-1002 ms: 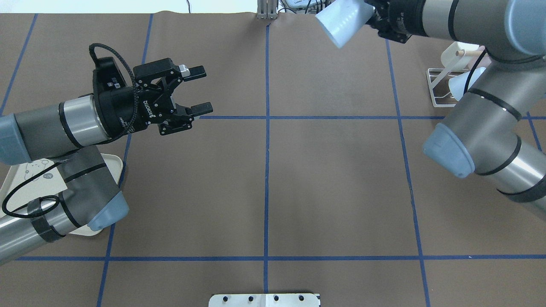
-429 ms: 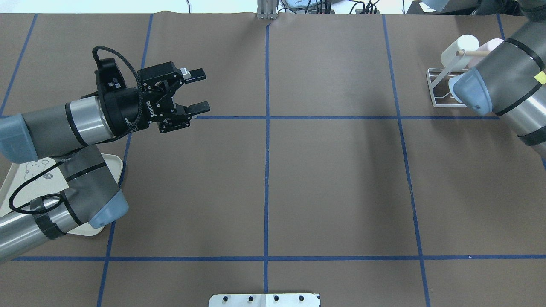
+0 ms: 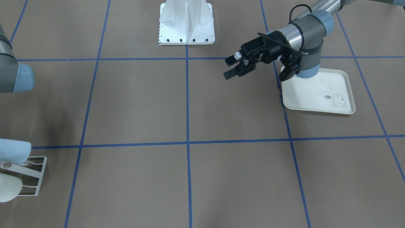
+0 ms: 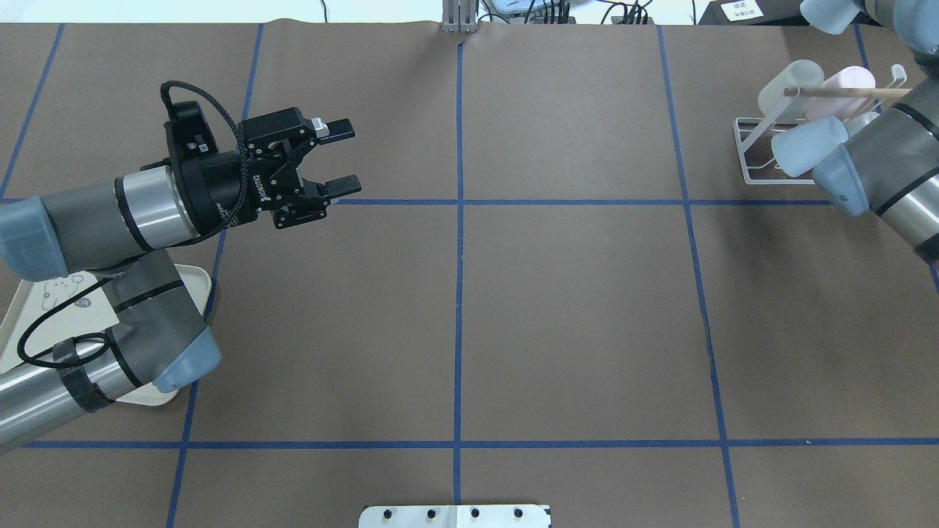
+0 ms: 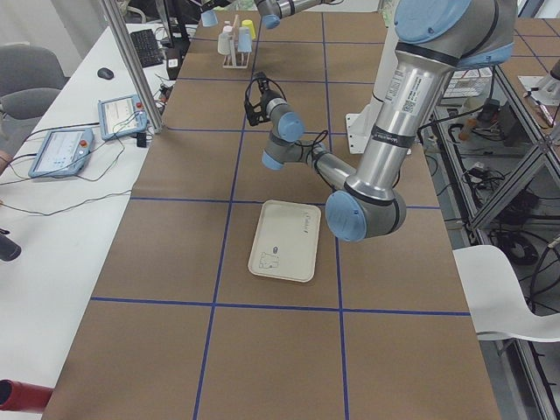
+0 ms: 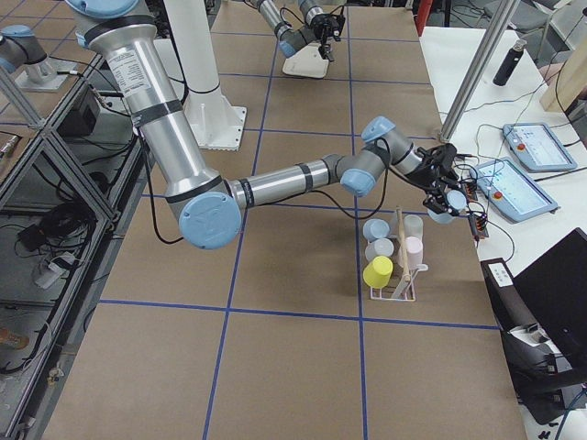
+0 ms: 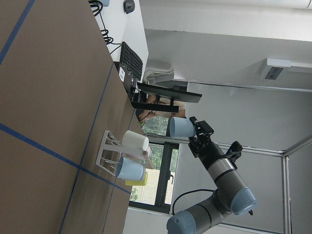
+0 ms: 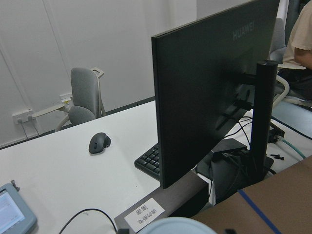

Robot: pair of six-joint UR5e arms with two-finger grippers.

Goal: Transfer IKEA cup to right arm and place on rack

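Pale-blue plastic cup [image 7: 181,126] is clamped lengthwise in the right gripper [image 7: 195,128], mouth pointed outward; left gripper [image 4: 343,158] is spread, empty.

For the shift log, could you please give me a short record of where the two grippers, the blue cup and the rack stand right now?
left gripper: open, empty, hovering beside the tray
right gripper: shut on the blue cup, held in the air close to the rack
rack: already holds other cups, among them a pink cup and a yellow cup
task stage: blue cup is with the right arm, not yet on the rack
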